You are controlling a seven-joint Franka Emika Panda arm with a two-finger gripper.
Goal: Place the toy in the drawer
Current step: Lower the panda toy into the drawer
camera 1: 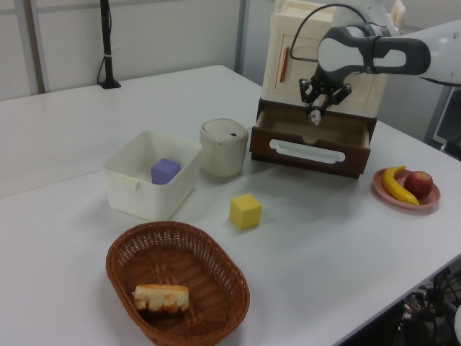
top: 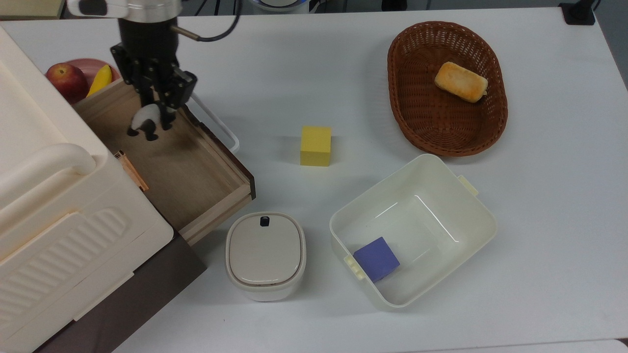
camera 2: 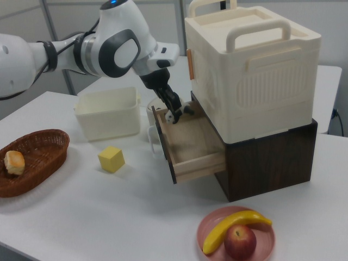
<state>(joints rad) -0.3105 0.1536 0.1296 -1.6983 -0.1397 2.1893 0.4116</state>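
Top view: toy (top: 143,125) between tool (top: 156,115) fingertips.

A white surface (top: 539,196) carries a dark brown cabinet (camera 2: 272,157) with its drawer (top: 196,166) pulled open, a lidded cream canister (top: 265,255), a cream plastic bin (top: 471,215), a yellow cube (top: 316,145), a brown wicker basket (top: 407,108) and a pink plate (camera 2: 209,225) bearing a banana and an apple.
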